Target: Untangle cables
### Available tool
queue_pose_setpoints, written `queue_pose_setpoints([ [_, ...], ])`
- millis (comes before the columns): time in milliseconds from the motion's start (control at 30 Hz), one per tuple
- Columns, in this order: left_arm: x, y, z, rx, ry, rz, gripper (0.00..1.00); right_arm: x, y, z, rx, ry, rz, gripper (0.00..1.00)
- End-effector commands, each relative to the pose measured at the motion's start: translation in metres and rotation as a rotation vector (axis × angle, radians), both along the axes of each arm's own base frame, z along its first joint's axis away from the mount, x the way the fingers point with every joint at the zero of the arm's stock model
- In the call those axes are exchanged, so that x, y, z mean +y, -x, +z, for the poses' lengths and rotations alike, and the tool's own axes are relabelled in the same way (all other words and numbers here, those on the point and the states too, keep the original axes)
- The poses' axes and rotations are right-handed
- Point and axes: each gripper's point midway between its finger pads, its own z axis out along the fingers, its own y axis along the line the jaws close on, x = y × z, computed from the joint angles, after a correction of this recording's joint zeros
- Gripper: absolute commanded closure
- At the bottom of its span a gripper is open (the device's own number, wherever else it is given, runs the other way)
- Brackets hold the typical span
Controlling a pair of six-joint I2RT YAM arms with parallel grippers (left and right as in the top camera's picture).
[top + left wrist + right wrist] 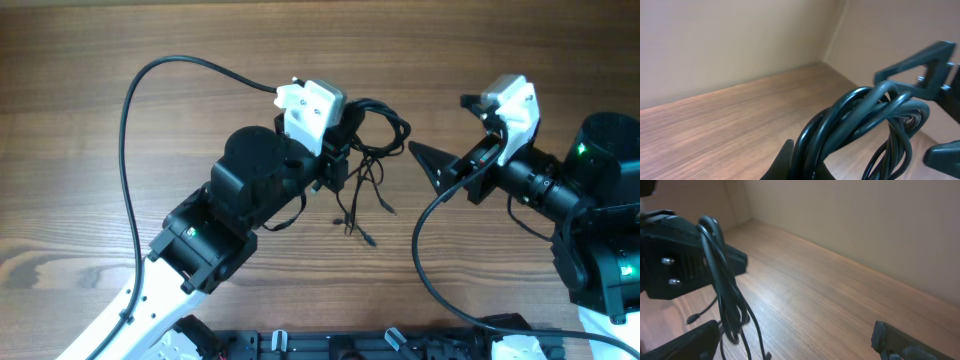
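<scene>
Left pincer [345, 152]: closed on the cables [382, 132]. In its wrist view the fingers meet at the bottom edge and the bundle rises straight out of them.
Reason for the hold: it lifts the knot so that the strands hang free and the crossings can be seen from the side.
Cables: a dark bundle of several loops bunched at the left pincer, bulging toward the right arm.
Loose ends [360, 215]: thin plug tails droop from the bundle toward the worktop [80, 150]. Whether they touch it is hard to tell.
Right pincer [432, 160]: spread wide with nothing between its fingers, pointed at the loops and just beside them, not touching.
Reason for that pose: the open fingers face the bulging loop, probably to take one strand and draw it away from the anchored bunch.
Worktop: wood grain, bare beneath the hanging tails near the middle.
Progress: early, judging by how tightly the loops are wound together.
Risk: catching several strands at once would tighten the knot rather than free it.
</scene>
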Motion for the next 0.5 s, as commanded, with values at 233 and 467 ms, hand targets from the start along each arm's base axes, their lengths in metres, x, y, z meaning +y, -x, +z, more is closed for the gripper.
queue_pose_setpoints([
  [233, -0.010, 0.017, 0.011, 0.005, 0.044, -0.111, 0.96, 0.005, 0.008, 0.007, -0.045, 0.010, 0.052, 0.06],
  [467, -0.014, 0.023, 0.012, 0.002, 0.046, -0.153, 0.96, -0.007, -0.002, 0.004, -0.042, 0.039, -0.034, 0.06],
])
